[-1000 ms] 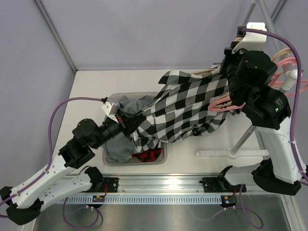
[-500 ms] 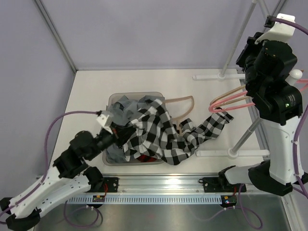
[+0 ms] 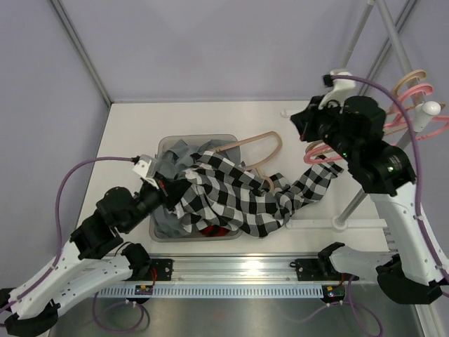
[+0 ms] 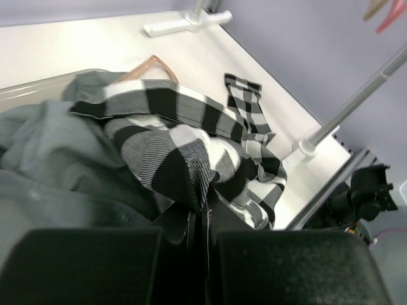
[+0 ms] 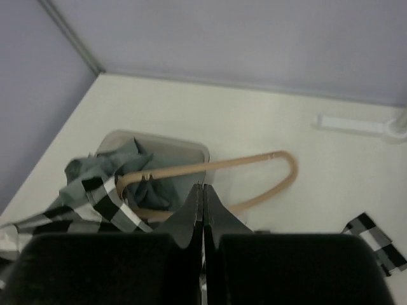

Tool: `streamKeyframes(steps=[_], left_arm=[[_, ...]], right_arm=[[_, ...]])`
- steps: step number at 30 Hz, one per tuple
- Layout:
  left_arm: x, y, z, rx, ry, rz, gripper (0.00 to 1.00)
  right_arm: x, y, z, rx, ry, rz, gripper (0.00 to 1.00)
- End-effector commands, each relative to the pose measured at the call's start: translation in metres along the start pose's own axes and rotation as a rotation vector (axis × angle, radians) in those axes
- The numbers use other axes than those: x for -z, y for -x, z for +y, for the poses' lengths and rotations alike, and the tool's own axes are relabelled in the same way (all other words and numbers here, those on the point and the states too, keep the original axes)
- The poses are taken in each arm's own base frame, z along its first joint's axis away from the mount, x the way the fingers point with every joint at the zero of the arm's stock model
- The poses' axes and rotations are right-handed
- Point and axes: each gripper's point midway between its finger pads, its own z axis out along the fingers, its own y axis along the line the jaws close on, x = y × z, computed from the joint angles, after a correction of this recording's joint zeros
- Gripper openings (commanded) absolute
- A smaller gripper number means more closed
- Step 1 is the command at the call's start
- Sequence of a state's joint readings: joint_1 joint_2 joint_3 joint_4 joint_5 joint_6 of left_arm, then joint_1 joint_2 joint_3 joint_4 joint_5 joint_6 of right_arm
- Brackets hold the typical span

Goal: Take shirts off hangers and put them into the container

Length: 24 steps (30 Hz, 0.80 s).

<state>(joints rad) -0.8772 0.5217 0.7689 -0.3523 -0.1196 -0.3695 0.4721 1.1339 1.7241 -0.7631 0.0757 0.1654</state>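
- Top external view: the container (image 3: 231,137) sits on the table (image 3: 133,126) left of centre, in front of the left arm.
- A grey shirt (image 3: 170,219) fills the container. A bit of the plaid shirt (image 3: 214,229), red and black, peeks out at its near edge.
- The checked shirt (image 3: 238,200) lies across the top of the container. It trails right onto the table, and one sleeve ends near the pole of the rack (image 3: 356,202).
- The left gripper (image 3: 167,191) is at the near left side of the container. In the left wrist view its fingers are pressed together on a fold of the checked shirt.
- The right gripper (image 5: 202,190) hangs above the table, right of the container, beside the rack. Its jaws are closed with nothing between them.
- One tan hanger (image 3: 256,140) lies bare on the table. Its left end is over the far right corner of the container and its near side is partly under the checked shirt.
- The pink hanger (image 3: 314,149) and the second tan hanger (image 3: 412,74) hang on the rack at the far right, with no cloth on them.
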Motion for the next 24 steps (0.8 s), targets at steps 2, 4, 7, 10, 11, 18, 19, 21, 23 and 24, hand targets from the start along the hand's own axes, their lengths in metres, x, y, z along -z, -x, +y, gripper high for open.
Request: streamKeyframes(steps=[2,4,7,10,11,18,19,21,23,24], left_arm=[[0.032,0.022,0.022,0.091,0.13,-0.095,0.0],[0.039,0.016,0.033,0.116,0.178,-0.109,0.0],[0.057,0.009,0.051,0.156,0.249,-0.133,0.0],[0.078,0.008,0.067,0.19,0.314,-0.174,0.0],[0.084,0.005,0.071,0.193,0.334,-0.172,0.0],[0.106,0.007,0.087,0.199,0.406,-0.211,0.0],[0.107,0.008,0.087,0.2,0.406,-0.214,0.0],[0.104,0.009,0.085,0.2,0.391,-0.214,0.0],[0.101,0.007,0.082,0.198,0.38,-0.206,0.0],[0.099,0.006,0.082,0.197,0.375,-0.2,0.0]], right_arm=[[-0.035,-0.06,0.057,0.035,0.193,0.153,0.01],[-0.053,-0.079,0.07,0.052,0.201,0.204,0.08],[-0.083,-0.097,0.076,0.045,0.19,0.246,0.24],[-0.113,-0.109,0.072,0.019,0.135,0.245,0.56],[-0.123,-0.112,0.071,0.005,0.111,0.245,0.67],[-0.196,-0.19,0.071,0.014,0.032,0.459,0.68],[-0.204,-0.194,0.07,0.012,0.022,0.465,0.67],[-0.221,-0.217,0.067,0.017,0.008,0.51,0.66],[-0.234,-0.235,0.065,-0.001,0.006,0.54,0.66],[-0.238,-0.239,0.064,-0.011,0.009,0.548,0.66]])
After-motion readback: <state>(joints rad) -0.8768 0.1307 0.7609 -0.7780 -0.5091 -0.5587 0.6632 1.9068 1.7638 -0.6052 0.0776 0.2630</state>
